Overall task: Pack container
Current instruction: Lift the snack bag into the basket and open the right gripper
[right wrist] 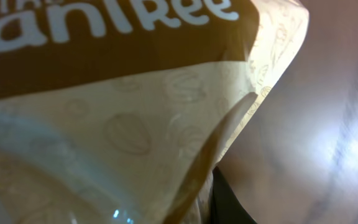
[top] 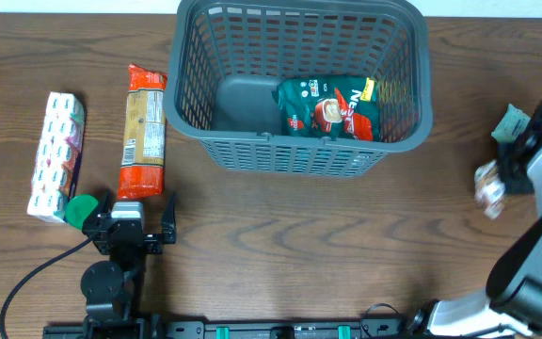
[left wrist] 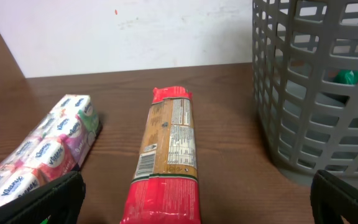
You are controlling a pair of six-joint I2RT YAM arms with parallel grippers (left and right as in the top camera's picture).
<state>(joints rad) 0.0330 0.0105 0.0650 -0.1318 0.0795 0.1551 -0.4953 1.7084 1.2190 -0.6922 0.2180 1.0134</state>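
The container (top: 290, 155) sits far-centre on the surface (top: 299, 245), a green snack packet (top: 332, 105) inside. Left jaws, spread wide, flank the red cracker packet (left wrist: 166, 155) (tissue pack (left wrist: 48, 149) beside it). A cream-and-brown pouch (right wrist: 135, 137) fills the right wrist view; the right jaws grip it.

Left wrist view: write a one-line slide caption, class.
Open left tool faces a red-ended packet, between a tissue pack and the grey container.
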